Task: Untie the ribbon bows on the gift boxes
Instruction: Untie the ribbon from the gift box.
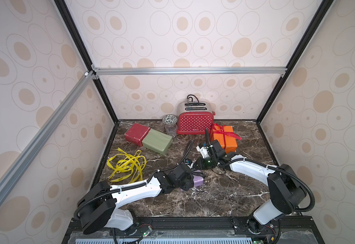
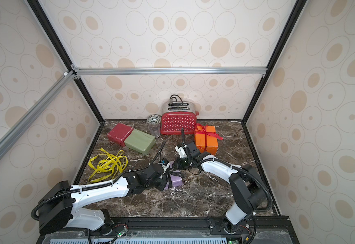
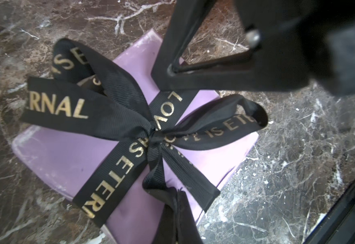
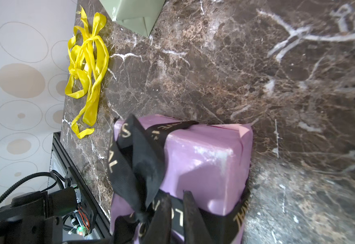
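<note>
Black ribbon [image 4: 142,164] lies between right fingers [image 4: 192,219].

Toaster [image 1: 194,124] rear ctr; bowl [image 1: 169,119] & glass [image 1: 171,129] left of it, tied box [image 1: 225,139] right, loose ribbons [image 1: 128,165] front-left.

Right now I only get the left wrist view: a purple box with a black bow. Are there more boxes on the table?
Observer: Three more show in both top views: a red box, a green box right beside it, and an orange box next to a toaster.
Visitor: Do those have bows?
Observer: Only the orange one, tied with a red ribbon; the red and green are bare.
Visitor: Any loose ribbon lying about?
Observer: Yes, yellow ribbons in a tangled heap near the left edge of the table.
</note>
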Controlling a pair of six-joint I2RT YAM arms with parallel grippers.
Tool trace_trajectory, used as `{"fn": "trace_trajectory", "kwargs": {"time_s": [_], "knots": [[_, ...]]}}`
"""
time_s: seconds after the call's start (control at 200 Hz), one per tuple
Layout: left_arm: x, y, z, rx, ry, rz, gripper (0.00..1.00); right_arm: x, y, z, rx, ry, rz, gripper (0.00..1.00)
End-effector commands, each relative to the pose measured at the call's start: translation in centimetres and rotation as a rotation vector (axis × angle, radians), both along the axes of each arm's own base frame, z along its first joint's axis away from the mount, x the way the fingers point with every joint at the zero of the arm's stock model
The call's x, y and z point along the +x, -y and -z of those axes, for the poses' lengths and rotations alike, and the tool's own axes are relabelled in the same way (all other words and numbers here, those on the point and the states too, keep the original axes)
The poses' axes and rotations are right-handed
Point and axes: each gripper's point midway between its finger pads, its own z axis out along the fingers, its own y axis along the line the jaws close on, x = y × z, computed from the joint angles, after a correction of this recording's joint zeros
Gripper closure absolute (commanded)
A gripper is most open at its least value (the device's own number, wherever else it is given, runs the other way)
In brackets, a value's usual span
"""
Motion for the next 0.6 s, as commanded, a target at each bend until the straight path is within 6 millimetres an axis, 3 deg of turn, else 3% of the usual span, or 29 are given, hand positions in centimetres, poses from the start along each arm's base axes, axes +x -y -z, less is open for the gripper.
{"fn": "trace_trajectory", "kwargs": {"time_s": [0.0, 0.165, 0.421, 0.596], "knots": [[-0.4, 0.4, -0.7, -0.035, 0.007, 0.015, 1.00, 0.6, -0.1, 0.9, 0.002, 0.007, 0.023, 0.86], [0.0, -1.1, -0.6, 0.024, 0.028, -0.027, 1.00, 0.1, 0.5, 3.2, -0.052, -0.038, 0.062, 0.91], [0.7, -3.0, -2.5, -0.028, 0.120, -0.120, 1.00, 0.4, 1.7, 4.5, -0.114, -0.060, 0.139, 1.00], [0.9, -5.1, -3.1, -0.031, 0.169, -0.193, 1.00, 0.5, 2.2, 5.7, -0.164, -0.071, 0.164, 1.00]]}}
